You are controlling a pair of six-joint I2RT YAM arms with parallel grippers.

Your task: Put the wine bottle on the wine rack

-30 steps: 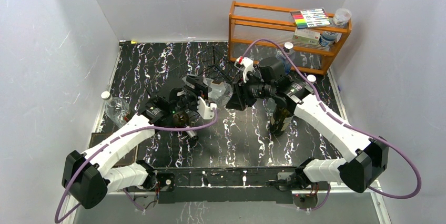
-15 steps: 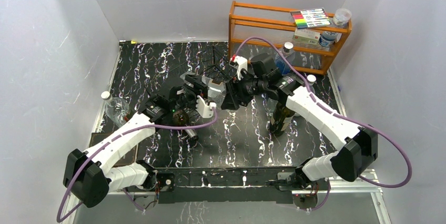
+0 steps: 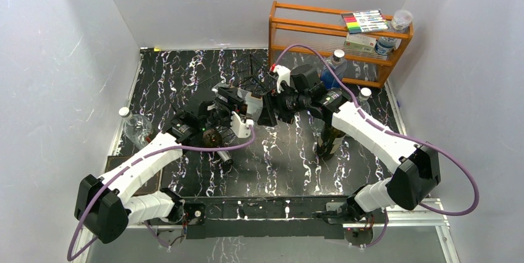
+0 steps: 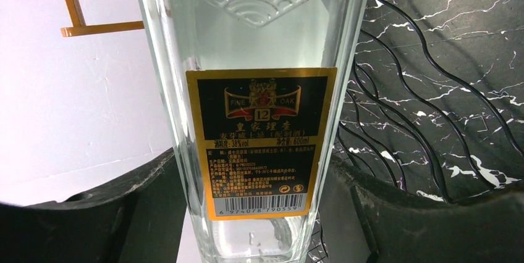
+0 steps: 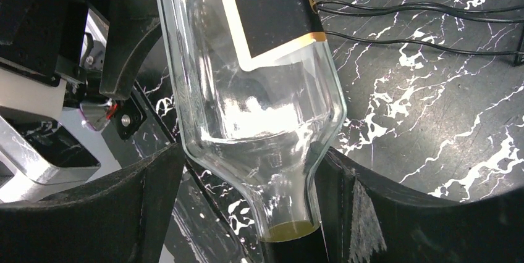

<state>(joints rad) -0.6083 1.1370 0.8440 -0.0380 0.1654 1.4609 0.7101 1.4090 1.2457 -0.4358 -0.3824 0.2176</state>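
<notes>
Both arms are meeting over the middle of the black marbled table [image 3: 179, 78]. The left gripper [image 4: 254, 210] has its black fingers [image 4: 133, 213] snug against either side of the wine bottle [image 4: 259, 59]. It grips the base end, right at the black-and-gold label [image 4: 262, 146], so that's a narrow hold on clear glass.

On the right wrist view, the right gripper [image 5: 250, 213] is at the other end. Its fingers [image 5: 401, 213] sit open around the bottle's neck end, with its black cap [image 5: 287, 233] dropping between them. I read that as not yet closed on the glass.

From above, the bottle hangs roughly level between the two grippers, held only by the left one. It's just on the near side of the wine rack [image 3: 248, 79], not resting on the wires.

Elsewhere, a dark bottle [image 3: 329, 138] stands upright under the right arm. The orange wooden shelf [image 3: 309, 34] sits in the far right corner with a marker set [image 3: 364, 21] on top. A clear plastic bottle [image 3: 135, 128] stands at the table's left edge.
</notes>
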